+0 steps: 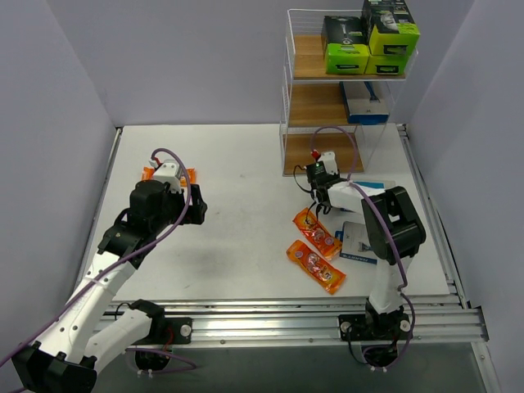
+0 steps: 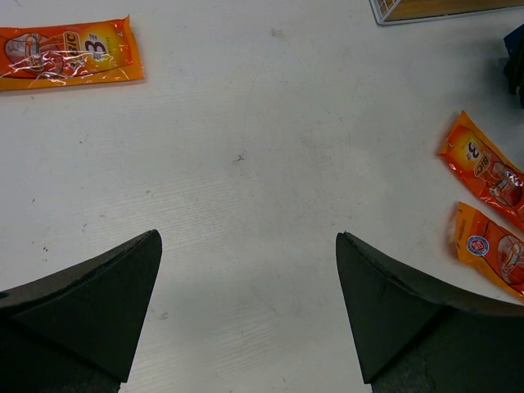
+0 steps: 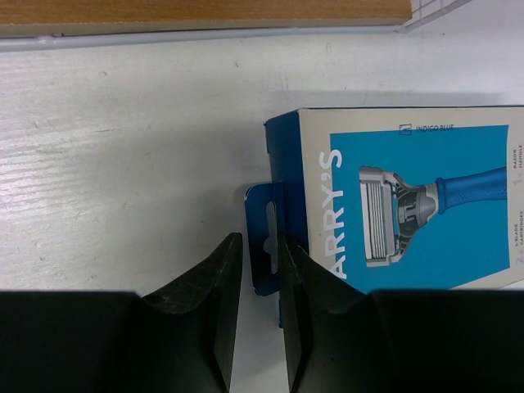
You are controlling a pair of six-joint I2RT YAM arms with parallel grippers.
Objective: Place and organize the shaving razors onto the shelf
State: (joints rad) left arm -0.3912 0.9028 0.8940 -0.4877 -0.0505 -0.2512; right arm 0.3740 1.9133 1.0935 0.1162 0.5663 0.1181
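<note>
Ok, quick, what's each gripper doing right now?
Left gripper: open, empty.
Right gripper: part open around the blue razor pack's hang tab.

Bright, even and cool, lit from overhead (diffuse rather than hard). Only soft, pale shadows beneath the left arm on the matte white table top. Small white glints on the crinkled glossy orange plastic packet. Out of focus at the left gripper's dark wedge-shaped fingers, close to the lens. Large print sharp, fine print smeared on the flat blue cardboard razor card.
</note>
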